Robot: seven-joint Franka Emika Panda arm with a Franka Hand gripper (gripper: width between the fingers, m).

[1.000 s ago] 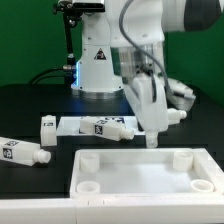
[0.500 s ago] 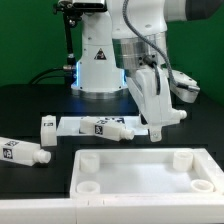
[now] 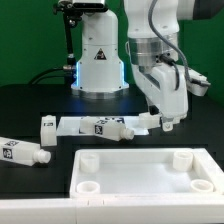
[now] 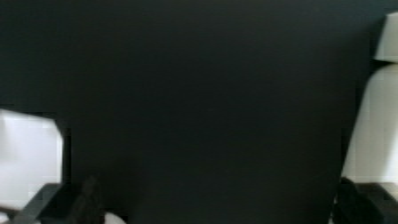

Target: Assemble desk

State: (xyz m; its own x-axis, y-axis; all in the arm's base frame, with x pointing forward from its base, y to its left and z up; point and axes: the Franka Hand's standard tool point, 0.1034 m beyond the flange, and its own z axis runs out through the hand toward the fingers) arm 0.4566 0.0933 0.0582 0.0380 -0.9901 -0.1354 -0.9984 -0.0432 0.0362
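The white tray-like tabletop [image 3: 140,172] lies at the front with round sockets in its corners. A tagged white leg [image 3: 20,152] lies at the exterior view's left, a short one [image 3: 47,127] stands behind it, and another leg [image 3: 110,128] lies in the middle. My gripper [image 3: 168,124] hangs just above the black table behind the tabletop's far right part. In the wrist view my gripper [image 4: 210,200] has its fingers [image 4: 68,200] wide apart with only black table between them. White pieces [image 4: 379,110] show at the edges of the wrist view; which parts they are is unclear.
The marker board [image 3: 75,123] lies flat under the middle leg. The robot's white base [image 3: 98,60] and a black stand with cables stand at the back. A white ledge runs along the front edge below the tabletop.
My gripper has moved toward the exterior view's right and slightly up, away from the middle leg. The parts on the table have not moved.
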